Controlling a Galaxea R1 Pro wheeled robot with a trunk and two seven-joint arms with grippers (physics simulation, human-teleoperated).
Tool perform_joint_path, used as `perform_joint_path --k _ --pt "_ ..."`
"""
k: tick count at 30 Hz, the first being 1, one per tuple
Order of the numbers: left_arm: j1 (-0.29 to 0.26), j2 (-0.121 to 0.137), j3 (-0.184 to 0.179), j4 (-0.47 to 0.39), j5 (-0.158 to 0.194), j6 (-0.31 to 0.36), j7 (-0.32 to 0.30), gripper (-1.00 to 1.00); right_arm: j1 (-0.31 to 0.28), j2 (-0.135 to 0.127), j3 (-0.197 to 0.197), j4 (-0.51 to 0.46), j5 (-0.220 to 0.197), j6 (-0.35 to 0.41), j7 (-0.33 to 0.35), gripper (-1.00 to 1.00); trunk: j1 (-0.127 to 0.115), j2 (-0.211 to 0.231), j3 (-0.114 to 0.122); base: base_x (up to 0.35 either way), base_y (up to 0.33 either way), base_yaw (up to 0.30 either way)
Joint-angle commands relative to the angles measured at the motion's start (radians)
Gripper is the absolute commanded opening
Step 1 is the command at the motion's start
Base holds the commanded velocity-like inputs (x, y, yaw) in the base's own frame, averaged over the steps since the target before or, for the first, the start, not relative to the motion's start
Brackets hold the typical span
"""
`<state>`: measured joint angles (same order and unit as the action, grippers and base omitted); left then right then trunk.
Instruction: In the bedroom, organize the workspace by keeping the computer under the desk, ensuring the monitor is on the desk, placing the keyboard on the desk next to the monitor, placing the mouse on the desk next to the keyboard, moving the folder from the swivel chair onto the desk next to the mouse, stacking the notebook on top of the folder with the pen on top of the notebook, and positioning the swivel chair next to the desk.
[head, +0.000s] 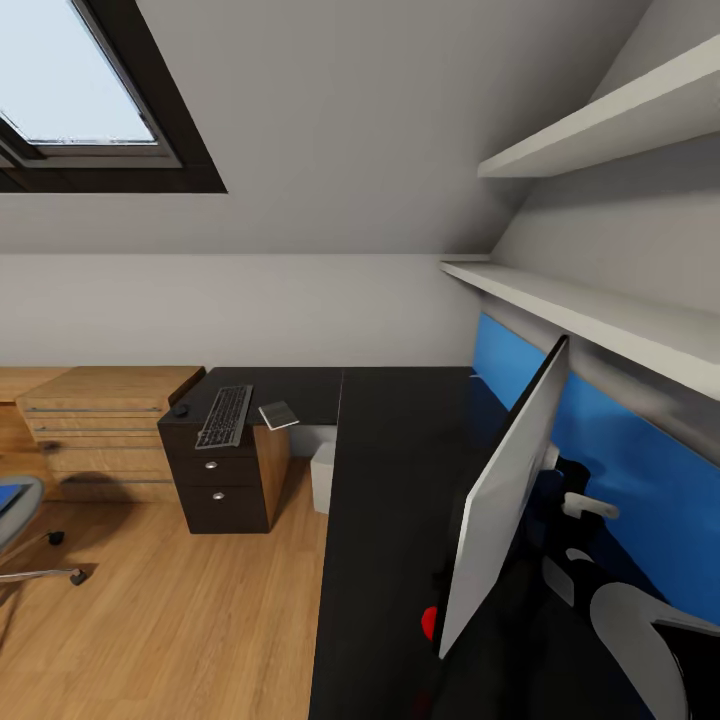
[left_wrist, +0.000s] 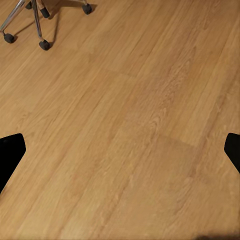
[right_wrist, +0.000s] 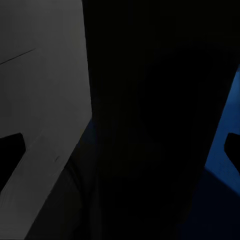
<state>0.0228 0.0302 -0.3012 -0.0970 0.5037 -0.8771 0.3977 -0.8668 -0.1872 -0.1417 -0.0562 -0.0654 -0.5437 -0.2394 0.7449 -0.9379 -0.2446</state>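
- We see the desk (head: 400, 480) as our landmark: an L-shaped black tabletop with a blue back panel along its right side and black drawers with silver knobs under its far left end.
- The monitor (head: 505, 480) stands on the tabletop near the blue panel, its pale back toward us.
- The swivel chair (head: 20, 520) sits on the wood floor well left of the desk, cut off by the picture's edge, something blue on its seat.
- The computer (head: 322, 476) stands on the floor under the desk, just right of the drawers.
- The keyboard (head: 225, 415) lies on the tabletop above the drawers.
- The notebook (head: 278, 415) lies just right of the keyboard.
- The mouse (head: 180, 409) sits just left of the keyboard.
- The left gripper (left_wrist: 120, 155) hangs over bare floor, fingers spread wide, empty.
- The right gripper (right_wrist: 120, 150) is spread wide beside the monitor's back, holding nothing.
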Motion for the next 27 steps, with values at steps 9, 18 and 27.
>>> perform_joint_path --k 9,18,27 --pt "0.0 0.001 -0.009 -0.003 0.006 0.001 0.005 1.0 -0.001 0.0 -0.001 0.001 -0.008 -0.005 0.004 1.0 0.0 -0.001 -0.001 -0.004 0.0 0.0" --pt "0.0 0.001 -0.01 -0.003 0.006 0.001 0.004 1.0 -0.001 0.0 -0.001 0.001 -0.008 -0.005 0.005 1.0 0.0 -0.001 -0.001 -0.113 0.0 0.0" --pt "0.0 0.001 -0.01 -0.003 0.006 0.001 0.004 1.0 -0.001 0.001 -0.001 0.001 -0.008 -0.005 0.005 1.0 0.0 -0.001 -0.001 -0.022 0.0 0.0"
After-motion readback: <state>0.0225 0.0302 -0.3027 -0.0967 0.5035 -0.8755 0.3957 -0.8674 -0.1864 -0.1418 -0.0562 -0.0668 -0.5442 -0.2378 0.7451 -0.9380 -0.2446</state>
